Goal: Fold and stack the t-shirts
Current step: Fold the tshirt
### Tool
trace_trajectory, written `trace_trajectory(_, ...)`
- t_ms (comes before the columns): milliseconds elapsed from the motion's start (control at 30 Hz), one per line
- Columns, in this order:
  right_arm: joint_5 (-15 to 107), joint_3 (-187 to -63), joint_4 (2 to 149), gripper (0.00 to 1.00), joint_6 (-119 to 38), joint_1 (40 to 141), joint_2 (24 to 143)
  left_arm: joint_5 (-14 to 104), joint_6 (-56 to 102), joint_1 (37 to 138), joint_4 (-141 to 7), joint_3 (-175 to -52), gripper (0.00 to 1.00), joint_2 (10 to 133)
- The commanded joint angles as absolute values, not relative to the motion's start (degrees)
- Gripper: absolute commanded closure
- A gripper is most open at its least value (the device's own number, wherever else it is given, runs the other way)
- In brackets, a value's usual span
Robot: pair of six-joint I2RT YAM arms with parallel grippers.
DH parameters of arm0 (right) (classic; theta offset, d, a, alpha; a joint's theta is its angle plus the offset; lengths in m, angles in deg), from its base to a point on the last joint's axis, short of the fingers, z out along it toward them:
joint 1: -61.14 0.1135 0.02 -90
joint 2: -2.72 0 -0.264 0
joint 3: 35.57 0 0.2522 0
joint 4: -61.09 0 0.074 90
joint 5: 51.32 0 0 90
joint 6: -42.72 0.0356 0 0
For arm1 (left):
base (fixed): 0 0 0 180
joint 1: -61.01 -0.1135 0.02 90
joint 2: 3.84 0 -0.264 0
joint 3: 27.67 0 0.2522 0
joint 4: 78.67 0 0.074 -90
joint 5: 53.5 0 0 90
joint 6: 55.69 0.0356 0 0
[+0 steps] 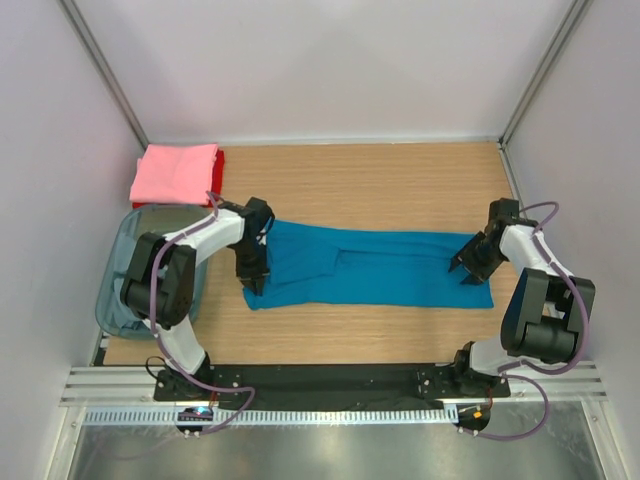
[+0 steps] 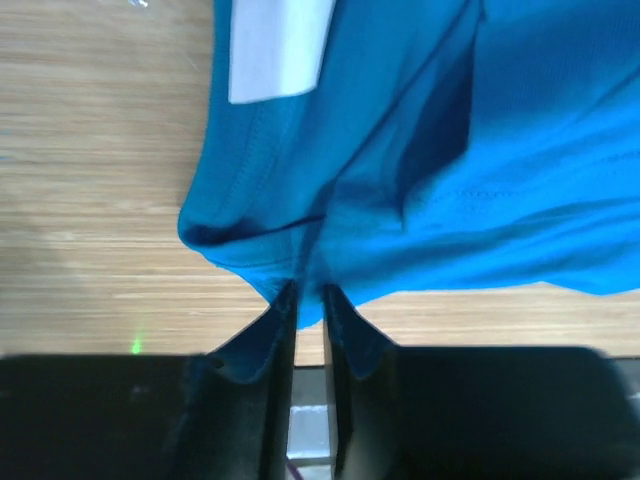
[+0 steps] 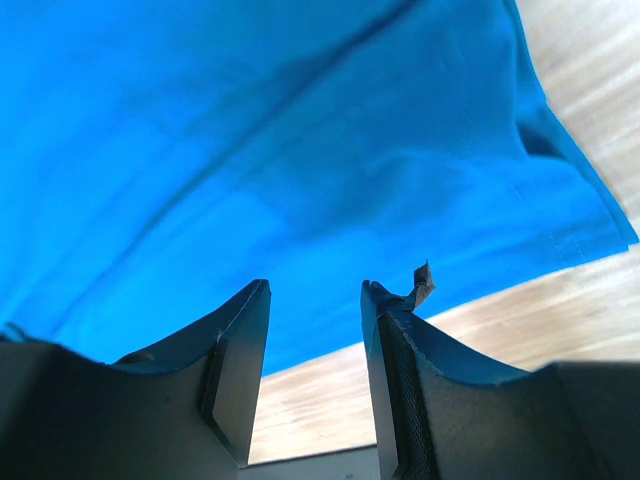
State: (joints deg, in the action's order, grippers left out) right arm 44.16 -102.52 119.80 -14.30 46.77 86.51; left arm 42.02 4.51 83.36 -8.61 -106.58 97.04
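A teal blue t-shirt (image 1: pixel 370 268) lies folded into a long strip across the middle of the wooden table. My left gripper (image 1: pixel 252 280) is shut on a pinch of its left end; the left wrist view shows the cloth (image 2: pixel 400 150) bunched between the fingertips (image 2: pixel 284 300), with a white label (image 2: pixel 275 45) near the collar. My right gripper (image 1: pixel 466 273) is open and empty just above the shirt's right end (image 3: pixel 250 150), near its front edge. A folded pink t-shirt (image 1: pixel 175 171) lies on a red one (image 1: pixel 219 165) at the back left.
A translucent grey-blue plastic bin (image 1: pixel 122 275) with cloth inside stands at the left edge beside my left arm. White walls with metal posts enclose the table on three sides. A black rail (image 1: pixel 330 378) runs along the near edge.
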Motion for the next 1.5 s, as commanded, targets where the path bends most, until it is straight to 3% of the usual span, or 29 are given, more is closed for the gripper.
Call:
trace_trajectory(0, 42.55, -101.53, 119.24, 0.52, -14.23, 46.73, 86.65, 38.0, 3.38, 82.81, -10.94, -108.84, 0.9, 97.32)
trace_trajectory(100, 42.2, -101.8, 119.33, 0.52, -14.93, 46.73, 87.09, 36.94, 3.81, 82.9, -10.07, -111.47, 1.0, 97.85)
trace_trajectory(367, 42.99, -103.46, 120.47, 0.51, -16.69, 47.51, 85.34, 32.46, 4.78, 81.15, -6.46, -117.89, 1.0, 99.35)
trace_trajectory(433, 44.22, -104.78, 120.73, 0.51, -16.69, 50.05, 84.81, 34.9, 4.52, 80.53, -7.42, -118.86, 0.94, 98.38)
trace_trajectory(467, 44.48, -105.4, 120.65, 0.51, -16.52, 51.46, 84.63, 36.13, 4.35, 80.35, -8.38, -118.78, 0.88, 97.25)
trace_trajectory(500, 44.57, -105.92, 120.38, 0.5, -16.25, 53.04, 84.63, 39.45, 4.34, 80.18, -9.78, -118.34, 0.76, 96.8)
trace_trajectory(600, 45.45, -107.77, 118.02, 0.5, -14.32, 59.63, 85.25, 49.74, 2.42, 79.82, -15.93, -115.62, 0.62, 97.06)
trace_trajectory(767, 47.83, -110.32, 114.14, 0.5, -10.72, 68.67, 88.76, 54.17, 1.26, 79.73, -22.19, -114.9, 0.57, 98.72)
trace_trajectory(1267, 49.32, -123.41, 104.91, 0.5, -7.46, 90.58, 105.89, 53.2, -0.31, 79.12, -21.13, -117.89, 0.59, 105.06)
trace_trajectory(1467, 48.97, -129.04, 105.88, 0.5, -8.16, 94.0, 112.58, 52.67, -1.28, 79.12, -20.62, -117.72, 0.7, 104.71)
